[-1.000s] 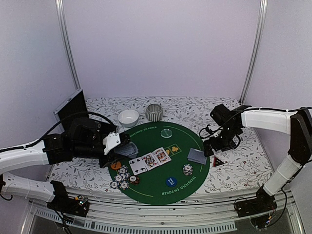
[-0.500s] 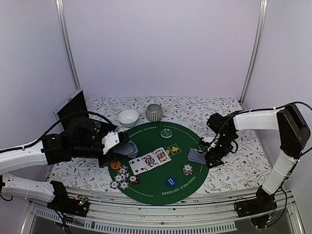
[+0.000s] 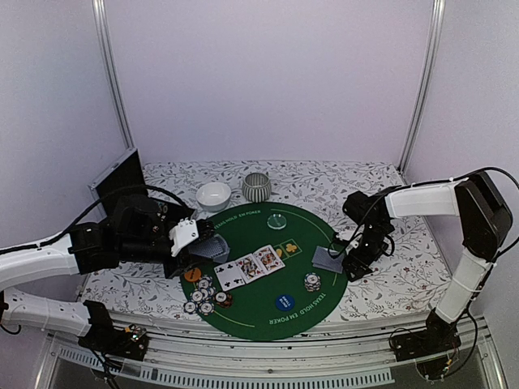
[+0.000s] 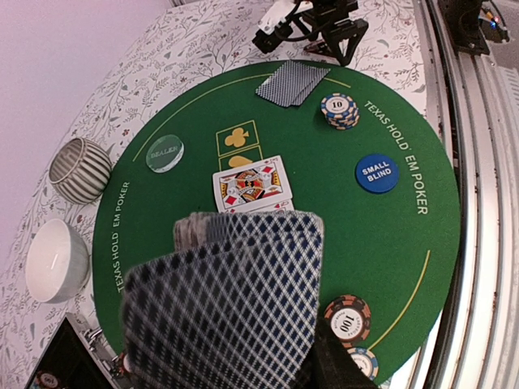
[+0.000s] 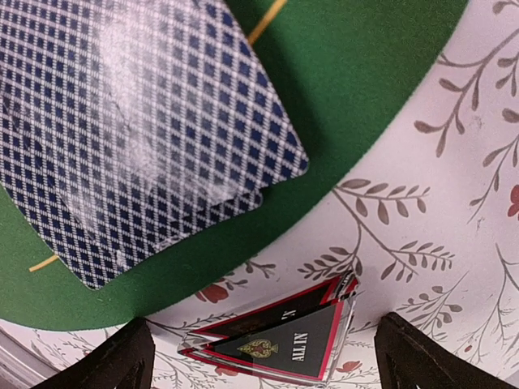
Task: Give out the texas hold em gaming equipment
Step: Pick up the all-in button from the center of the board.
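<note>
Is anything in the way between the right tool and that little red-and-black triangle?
Nothing visible does. The right tool hangs open over the ALL IN triangle, a finger on either side of it. The face-down cards lie apart from it on the green mat.

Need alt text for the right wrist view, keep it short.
The right hand hangs open over a red-black ALL IN triangle lying on the floral tablecloth between its fingers. Beyond it, overlapping face-down cards sit at the edge of the green mat.
</note>
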Tool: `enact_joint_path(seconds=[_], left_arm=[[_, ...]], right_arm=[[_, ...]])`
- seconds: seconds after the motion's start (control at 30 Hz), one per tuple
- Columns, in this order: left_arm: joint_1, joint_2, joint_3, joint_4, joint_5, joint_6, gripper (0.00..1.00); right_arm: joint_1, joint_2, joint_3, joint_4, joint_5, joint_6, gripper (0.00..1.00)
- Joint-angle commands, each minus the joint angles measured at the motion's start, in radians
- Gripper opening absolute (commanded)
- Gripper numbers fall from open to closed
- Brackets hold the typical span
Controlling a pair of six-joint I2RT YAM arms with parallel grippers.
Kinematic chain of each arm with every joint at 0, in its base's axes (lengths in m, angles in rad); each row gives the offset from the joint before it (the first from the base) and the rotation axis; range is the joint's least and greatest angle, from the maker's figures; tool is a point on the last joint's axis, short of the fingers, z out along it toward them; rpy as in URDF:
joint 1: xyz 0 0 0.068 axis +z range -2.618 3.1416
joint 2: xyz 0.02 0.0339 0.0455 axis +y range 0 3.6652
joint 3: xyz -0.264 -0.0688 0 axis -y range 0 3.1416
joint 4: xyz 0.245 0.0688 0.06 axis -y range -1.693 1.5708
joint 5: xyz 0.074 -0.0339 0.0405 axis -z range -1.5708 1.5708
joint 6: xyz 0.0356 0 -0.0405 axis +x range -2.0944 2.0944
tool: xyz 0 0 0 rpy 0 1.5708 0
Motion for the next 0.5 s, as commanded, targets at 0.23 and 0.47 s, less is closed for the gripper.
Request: enact_joint_path(seconds=[0.23, 0.47], left_arm=[[-0.002, -0.009, 0.008, 0.008, 0.007, -0.004, 0.37], [-0.002, -0.01, 0.008, 0.009, 0.006, -0.005, 0.37]], right_arm=[[-0.001, 0.072, 0.014, -0.029, 0.028, 0.021, 0.88], [-0.001, 0.08, 0.027, -0.035, 0.036, 0.02, 0.75]])
